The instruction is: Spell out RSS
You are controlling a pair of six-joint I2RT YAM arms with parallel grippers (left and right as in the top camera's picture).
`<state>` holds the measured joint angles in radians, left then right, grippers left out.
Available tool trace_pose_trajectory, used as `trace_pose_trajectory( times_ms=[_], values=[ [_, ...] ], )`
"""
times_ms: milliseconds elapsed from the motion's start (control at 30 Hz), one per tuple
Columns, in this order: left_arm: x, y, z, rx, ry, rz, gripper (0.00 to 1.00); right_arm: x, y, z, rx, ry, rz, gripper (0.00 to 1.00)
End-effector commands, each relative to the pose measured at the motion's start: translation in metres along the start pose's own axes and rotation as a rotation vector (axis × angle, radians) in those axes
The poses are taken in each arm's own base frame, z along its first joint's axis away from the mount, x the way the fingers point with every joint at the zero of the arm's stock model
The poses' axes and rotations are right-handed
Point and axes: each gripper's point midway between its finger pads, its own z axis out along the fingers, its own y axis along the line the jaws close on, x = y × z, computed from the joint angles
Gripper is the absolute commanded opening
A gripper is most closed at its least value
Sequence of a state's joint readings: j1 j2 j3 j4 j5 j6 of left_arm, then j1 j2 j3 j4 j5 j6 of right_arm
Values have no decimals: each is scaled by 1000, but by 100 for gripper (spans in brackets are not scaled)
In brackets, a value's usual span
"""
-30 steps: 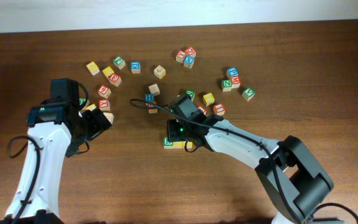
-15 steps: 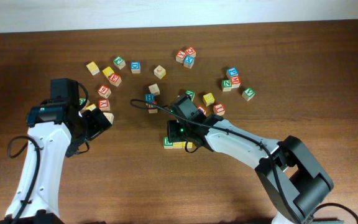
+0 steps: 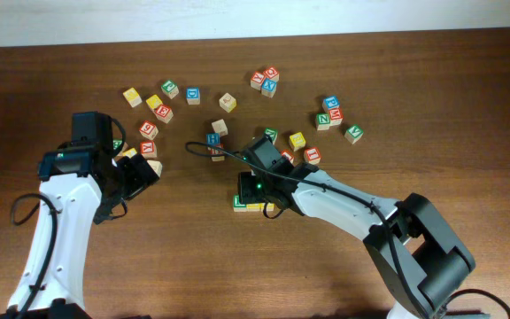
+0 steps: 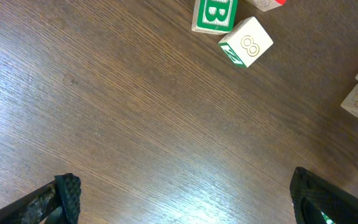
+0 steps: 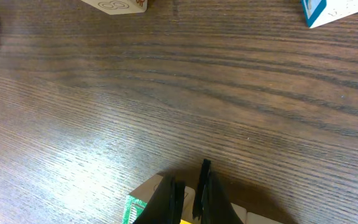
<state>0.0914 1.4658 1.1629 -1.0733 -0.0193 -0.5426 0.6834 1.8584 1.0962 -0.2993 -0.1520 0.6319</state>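
A green-bordered cube lies at the table's middle with yellow-faced cubes right beside it in a row; I cannot read their letters. My right gripper sits right over this row. In the right wrist view its fingers are pressed almost together with nothing between them, just above the green-bordered cube. My left gripper hovers at the left, open and empty, its fingers wide apart over bare wood.
Several loose red, blue, green and yellow cubes lie scattered across the back half of the table, such as a yellow one and a blue one. A green B cube and a tilted cube lie ahead of the left gripper.
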Motion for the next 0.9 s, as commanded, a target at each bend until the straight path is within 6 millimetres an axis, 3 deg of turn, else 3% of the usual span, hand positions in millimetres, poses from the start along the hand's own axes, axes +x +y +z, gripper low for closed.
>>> trace_pose_trajectory(
  times_ms=[0, 133, 267, 433, 533, 600, 667, 700, 767, 867],
  values=[
    [-1, 1, -3, 3, -13, -13, 99, 2, 7, 3, -13, 13, -5, 4],
    [-1, 1, -3, 3, -12, -13, 99, -5, 12, 1, -29, -10, -8, 4],
    [-1, 1, -3, 3, -12, -13, 99, -28, 23, -11, -48, -48, -29, 4],
    [0, 0, -2, 9, -6, -10, 99, -58, 15, -45, -2, -42, 0, 4],
    [7, -16, 0, 74, 12, 75, 98, -74, -13, -83, 66, -13, 88, 4],
    [14, -35, 4, 141, 26, 160, 83, -74, -48, -112, 136, 35, 184, 4],
    [21, -49, 9, 181, 34, 198, 54, -60, -78, -128, 199, 103, 265, 4],
    [25, -56, 11, 199, 38, 215, 34, -49, -91, -134, 231, 150, 298, 4],
    [32, -71, 17, 222, 44, 260, 13, -23, -116, -143, 293, 254, 375, 5],
    [43, -99, 30, 253, 58, 337, 2, 1, -127, -134, 322, 319, 397, 4]
  ],
)
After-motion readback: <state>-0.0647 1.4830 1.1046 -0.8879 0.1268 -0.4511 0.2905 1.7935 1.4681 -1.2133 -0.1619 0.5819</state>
